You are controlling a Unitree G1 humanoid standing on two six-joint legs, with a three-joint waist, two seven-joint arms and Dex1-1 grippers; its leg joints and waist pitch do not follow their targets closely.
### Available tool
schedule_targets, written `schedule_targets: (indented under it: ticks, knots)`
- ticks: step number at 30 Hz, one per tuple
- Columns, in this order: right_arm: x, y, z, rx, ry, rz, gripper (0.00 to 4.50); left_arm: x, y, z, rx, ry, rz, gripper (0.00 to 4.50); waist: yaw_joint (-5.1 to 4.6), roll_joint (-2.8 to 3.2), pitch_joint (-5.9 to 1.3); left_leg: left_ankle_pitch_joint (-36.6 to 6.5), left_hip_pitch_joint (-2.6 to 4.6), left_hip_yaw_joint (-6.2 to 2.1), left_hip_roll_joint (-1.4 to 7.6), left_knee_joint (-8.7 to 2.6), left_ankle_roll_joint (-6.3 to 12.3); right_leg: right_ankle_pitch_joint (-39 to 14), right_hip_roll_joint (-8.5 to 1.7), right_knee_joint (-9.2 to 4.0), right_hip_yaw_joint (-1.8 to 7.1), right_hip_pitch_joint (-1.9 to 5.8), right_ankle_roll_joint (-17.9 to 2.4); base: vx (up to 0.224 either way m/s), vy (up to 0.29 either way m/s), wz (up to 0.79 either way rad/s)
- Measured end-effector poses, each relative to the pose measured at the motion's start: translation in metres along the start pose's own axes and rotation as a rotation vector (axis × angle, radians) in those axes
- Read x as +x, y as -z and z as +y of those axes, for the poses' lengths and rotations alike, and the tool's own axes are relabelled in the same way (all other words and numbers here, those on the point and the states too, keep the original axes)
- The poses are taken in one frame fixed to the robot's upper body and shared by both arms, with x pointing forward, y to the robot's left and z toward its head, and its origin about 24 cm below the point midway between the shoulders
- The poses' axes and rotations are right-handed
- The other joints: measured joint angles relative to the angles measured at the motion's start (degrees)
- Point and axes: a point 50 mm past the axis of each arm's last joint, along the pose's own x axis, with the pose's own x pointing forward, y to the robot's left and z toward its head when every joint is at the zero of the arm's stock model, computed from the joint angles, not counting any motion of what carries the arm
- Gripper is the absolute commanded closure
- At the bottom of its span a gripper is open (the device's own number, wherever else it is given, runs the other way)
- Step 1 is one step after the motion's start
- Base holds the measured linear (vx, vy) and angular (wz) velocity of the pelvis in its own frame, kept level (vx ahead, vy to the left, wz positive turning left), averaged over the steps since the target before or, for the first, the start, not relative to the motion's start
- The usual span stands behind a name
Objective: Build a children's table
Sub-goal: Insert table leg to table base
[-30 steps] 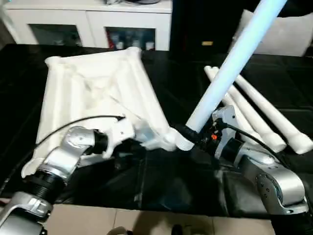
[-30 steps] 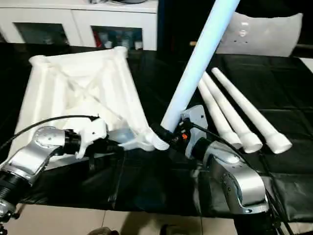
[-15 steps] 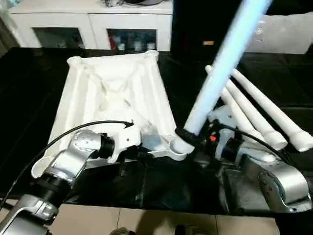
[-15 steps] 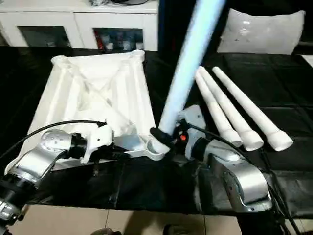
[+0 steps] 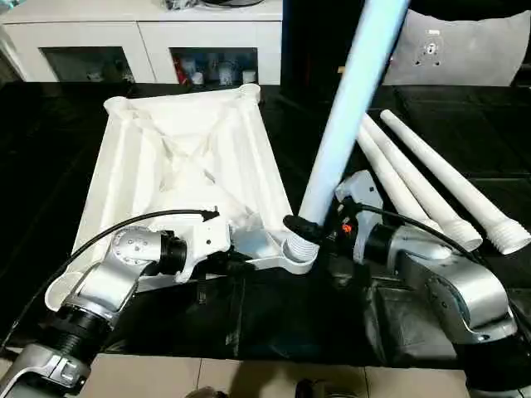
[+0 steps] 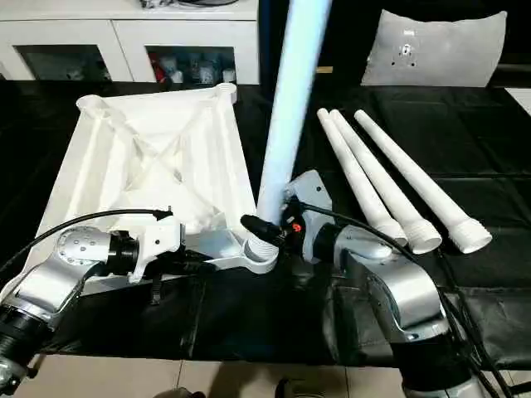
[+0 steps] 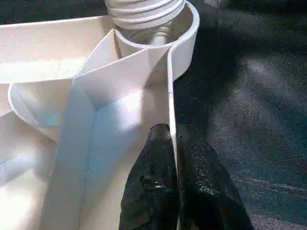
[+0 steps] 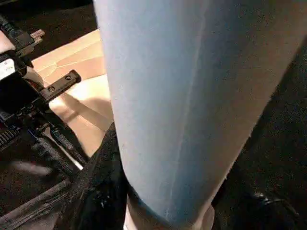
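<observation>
From the head camera, I see the white table top point(image 5: 178, 178) lying underside up on the black work surface point(image 5: 274, 315), and I take its near corner socket point(image 5: 297, 255) as my landmark. My right gripper point(image 5: 300, 225) is clasped round the base of a table leg point(image 5: 344, 124) whose ribbed, threaded end sits in that socket, the leg rising steeply and leaning a little away from it. My left gripper point(image 5: 236, 264) is clenched on the top's rim just beside the socket. Three spare legs point(image 6: 390, 186) lie together well apart from the socket, on its far right side. I judge the main risk to be cross-threading: if the leg is turned while tilted, the thread could jam or ride out. The upper end of the leg is cut off, so I cannot judge its full lean. In the left wrist view, my black fingers point(image 7: 153, 191) pinch the thin rim wall point(image 7: 171, 110), and the threaded end point(image 7: 144, 9) stands in the socket beyond; how deep it sits is hidden. If this pinch slips, the top could spin with the leg. In the right wrist view, the leg's pale shaft blocks nearly everything; the socket is hidden behind it.
</observation>
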Motion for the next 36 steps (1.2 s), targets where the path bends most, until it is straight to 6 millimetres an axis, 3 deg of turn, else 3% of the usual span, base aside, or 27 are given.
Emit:
schedule_targets:
  ticks: [11,16,36]
  knots:
    - [0.0029,0.0021,0.0048,-0.013,-0.064,0.032,2.6,0.0015,-0.001,-0.0003,0.016,-0.009,0.011,4.5,0.02,-0.43,-0.03,0.0,0.04,0.02,-0.08,0.01,-0.02,0.0,-0.09,0.01,0.01,0.03,0.0,0.0,0.0,0.0]
    - [0.0017,0.0024,0.0045,-0.015,-0.075,0.039,2.6,0.0025,-0.0021,0.0001,0.027,-0.008,0.016,4.5,0.03,-0.92,-0.12,0.0,0.04,0.04,-0.13,0.01,-0.02,0.0,-0.17,0.03,0.01,0.03,0.0,0.0,0.0,0.0]
    - [0.0033,0.0018,0.0012,-0.022,-0.09,0.045,2.6,0.0021,-0.003,0.0001,0.035,-0.004,0.02,4.5,0.02,-1.13,-0.05,0.0,0.03,0.06,-0.24,0.01,0.02,0.0,-0.35,0.08,-0.03,0.04,0.0,0.0,0.0,0.0]
